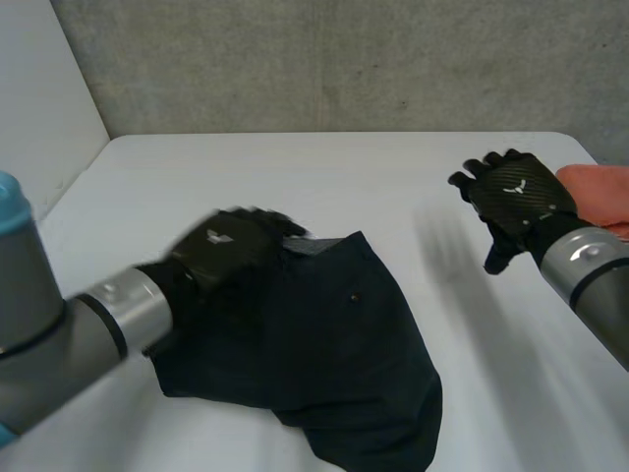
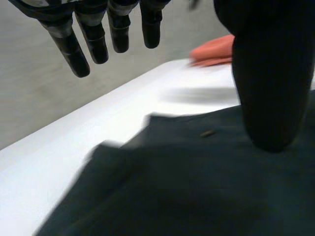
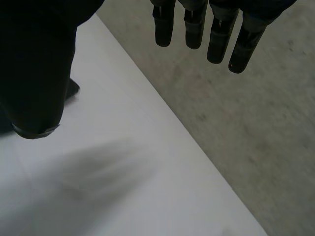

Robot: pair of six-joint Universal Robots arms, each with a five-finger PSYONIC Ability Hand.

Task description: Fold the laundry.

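Lying on white table [image 1: 295, 167]: dark navy garment [image 1: 334, 364], our left hand [image 1: 231, 246] above it, fingers straight; our right hand [image 1: 511, 197] also straight-fingered, near orange cloth [image 1: 600, 192].

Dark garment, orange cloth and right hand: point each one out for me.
dark garment [image 1: 344, 364]: head view, middle of the fabric.
orange cloth [image 1: 601, 192]: head view, its visible upper surface.
right hand [image 1: 516, 195]: head view, back of the hand.
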